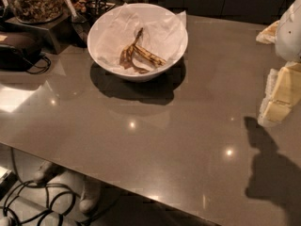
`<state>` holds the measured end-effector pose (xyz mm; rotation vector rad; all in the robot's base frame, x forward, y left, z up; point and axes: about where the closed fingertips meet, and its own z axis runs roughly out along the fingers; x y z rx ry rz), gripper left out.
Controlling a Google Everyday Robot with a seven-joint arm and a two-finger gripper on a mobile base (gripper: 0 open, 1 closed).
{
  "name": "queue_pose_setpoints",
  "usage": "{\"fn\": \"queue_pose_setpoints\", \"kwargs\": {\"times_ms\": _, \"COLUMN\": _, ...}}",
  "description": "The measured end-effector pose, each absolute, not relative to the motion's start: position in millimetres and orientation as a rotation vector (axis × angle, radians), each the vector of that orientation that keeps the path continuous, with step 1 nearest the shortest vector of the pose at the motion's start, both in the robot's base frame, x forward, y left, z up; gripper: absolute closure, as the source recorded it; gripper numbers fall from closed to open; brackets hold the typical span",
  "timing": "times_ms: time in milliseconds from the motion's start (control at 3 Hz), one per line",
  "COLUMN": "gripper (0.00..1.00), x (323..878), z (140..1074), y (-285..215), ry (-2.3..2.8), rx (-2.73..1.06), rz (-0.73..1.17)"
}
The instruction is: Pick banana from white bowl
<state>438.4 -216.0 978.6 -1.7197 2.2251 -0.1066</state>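
Note:
The white bowl [106, 29] stands at the back middle of the grey table, lined with crumpled white paper. In it lies the banana [149, 57], a slender dull yellow piece with dark brown patches, pointing toward the bowl's right side. Shrivelled brown peel strips [127, 56] lie just left of it and touch it. My gripper [274, 108], cream-coloured below a white arm part [290, 29], hangs at the right edge of the view. It is well right of the bowl, above the table, and holds nothing that I can see.
A clear jar of brown nuts [35, 1] stands on a stand at the back left. A black device with a cable [19, 48] lies left of the bowl. The table's front edge [117, 188] runs diagonally, with cables [33, 204] on the floor below. The gripper's shadow [275, 173] falls at the right.

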Motion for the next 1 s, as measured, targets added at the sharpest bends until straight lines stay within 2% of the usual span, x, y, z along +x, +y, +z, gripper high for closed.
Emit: {"fn": "queue_pose_setpoints", "kwargs": {"times_ms": 1000, "gripper": 0.00, "x": 467.0, "z": 974.7, "y": -204.7, "ry": 2.307, "rx": -1.657, "rz": -0.004}}
